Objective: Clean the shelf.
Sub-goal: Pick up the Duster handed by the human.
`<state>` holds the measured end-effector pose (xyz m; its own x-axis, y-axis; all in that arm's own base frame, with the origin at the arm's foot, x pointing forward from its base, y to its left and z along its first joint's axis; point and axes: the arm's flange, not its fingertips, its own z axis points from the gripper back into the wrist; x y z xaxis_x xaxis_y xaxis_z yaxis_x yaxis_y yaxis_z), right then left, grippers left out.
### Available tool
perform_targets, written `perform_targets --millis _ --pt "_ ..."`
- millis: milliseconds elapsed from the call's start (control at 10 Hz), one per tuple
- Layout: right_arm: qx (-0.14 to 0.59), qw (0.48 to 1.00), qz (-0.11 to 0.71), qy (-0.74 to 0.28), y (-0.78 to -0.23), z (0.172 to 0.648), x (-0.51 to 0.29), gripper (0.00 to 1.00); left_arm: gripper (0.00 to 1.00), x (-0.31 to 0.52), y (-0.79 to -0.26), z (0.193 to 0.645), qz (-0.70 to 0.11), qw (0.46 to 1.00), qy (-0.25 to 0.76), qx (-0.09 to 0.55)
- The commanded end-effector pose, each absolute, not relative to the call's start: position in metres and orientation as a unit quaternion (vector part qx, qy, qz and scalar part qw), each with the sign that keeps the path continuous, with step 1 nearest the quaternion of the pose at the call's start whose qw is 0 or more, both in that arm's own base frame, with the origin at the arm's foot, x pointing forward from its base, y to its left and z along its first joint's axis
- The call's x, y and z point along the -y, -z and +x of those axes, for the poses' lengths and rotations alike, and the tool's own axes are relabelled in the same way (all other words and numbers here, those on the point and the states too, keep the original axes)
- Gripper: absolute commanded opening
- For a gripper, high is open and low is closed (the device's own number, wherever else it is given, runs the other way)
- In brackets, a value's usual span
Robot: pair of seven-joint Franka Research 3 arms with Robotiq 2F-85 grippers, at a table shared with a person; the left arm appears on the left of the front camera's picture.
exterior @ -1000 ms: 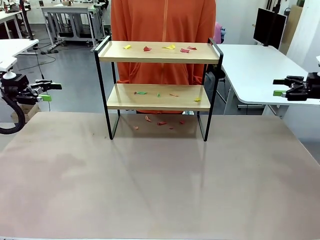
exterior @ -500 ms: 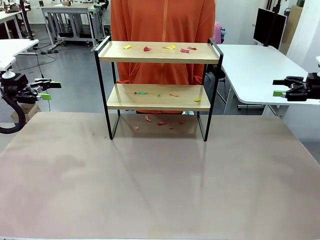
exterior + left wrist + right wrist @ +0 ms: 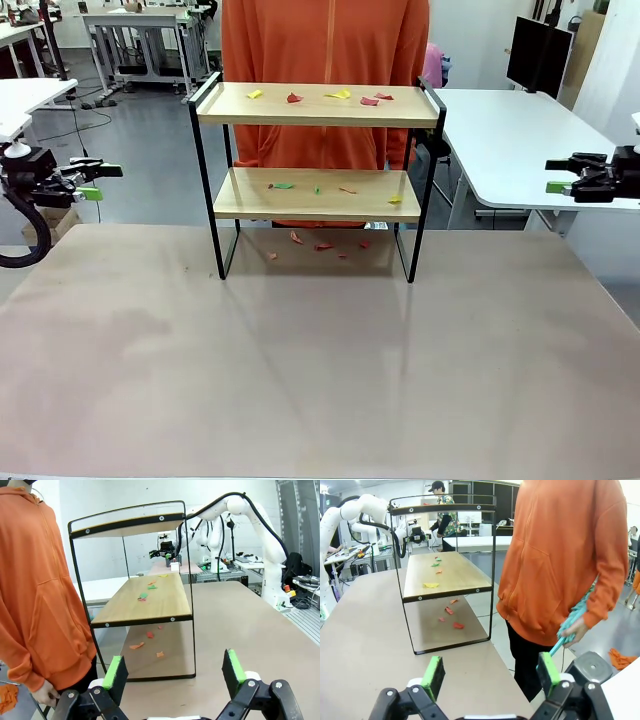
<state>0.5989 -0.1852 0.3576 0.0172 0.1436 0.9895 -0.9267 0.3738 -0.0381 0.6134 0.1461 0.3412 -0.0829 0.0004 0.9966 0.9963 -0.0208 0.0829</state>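
A: Status, biggest first?
B: The counter (image 3: 320, 380) carries the shelf (image 3: 312, 110). It stands upright at the far middle, feet on the counter, just in front of the person (image 3: 325, 40).
A: Orientation?
B: The long axis runs left-right in the front view, parallel to the far edge. The open front faces us. Raised side rails (image 3: 203, 86) cap each end.
A: How do we expect it to handle?
B: We judge it light and stiff: a thin black metal frame and two wooden boards. It's tall over a shallow footprint, so a push high up could tip it or skate it along the counter. The boards look smooth, so anything on them slides if we tilt it.
A: Where do we hold it?
B: To steady or shift it, we'd take the end uprights (image 3: 207, 190) or the side rails, one tool per end. Low is better than high. The board edges look too slick to pinch.
A: Tools?
B: Left tool (image 3: 98, 182) and right tool (image 3: 556, 175) are both spread wide with nothing in them. They hang off the counter's sides, well apart from the shelf.
A: Small stuff?
B: There are paper scraps (image 3: 294, 98) on the top board (image 3: 400, 105). More lie on the lower board (image 3: 360, 200) and on the counter underneath. The person holds what looks like a teal duster (image 3: 572, 615) low at their side.
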Motion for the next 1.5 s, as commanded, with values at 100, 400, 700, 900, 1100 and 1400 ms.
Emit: perform_targets --millis 100,400,700,900,1100,1400 --pt "0.553 0.618 0.353 -0.433 -0.3597 0.5992 0.1853 1.00 1.00 -0.1463 -0.3417 0.6129 -0.483 0.475 0.528 0.512" --pt "0.553 0.618 0.353 -0.433 -0.3597 0.5992 0.1853 1.00 1.00 -0.1463 -0.3417 0.6129 -0.483 0.475 0.528 0.512" --pt "0.553 0.618 0.353 -0.433 -0.3597 0.5992 0.1853 1.00 1.00 -0.1463 -0.3417 0.6129 -0.483 0.475 0.528 0.512" --pt "0.553 0.618 0.353 -0.433 -0.3597 0.5992 0.1853 1.00 1.00 -0.1463 -0.3417 0.6129 -0.483 0.475 0.528 0.512" --pt "0.553 0.618 0.353 -0.433 -0.3597 0.5992 0.1853 1.00 1.00 -0.1463 -0.3417 0.6129 -0.483 0.475 0.528 0.512" --pt "0.553 0.618 0.353 -0.433 -0.3597 0.5992 0.1853 1.00 1.00 -0.1463 -0.3417 0.6129 -0.483 0.475 0.528 0.512"
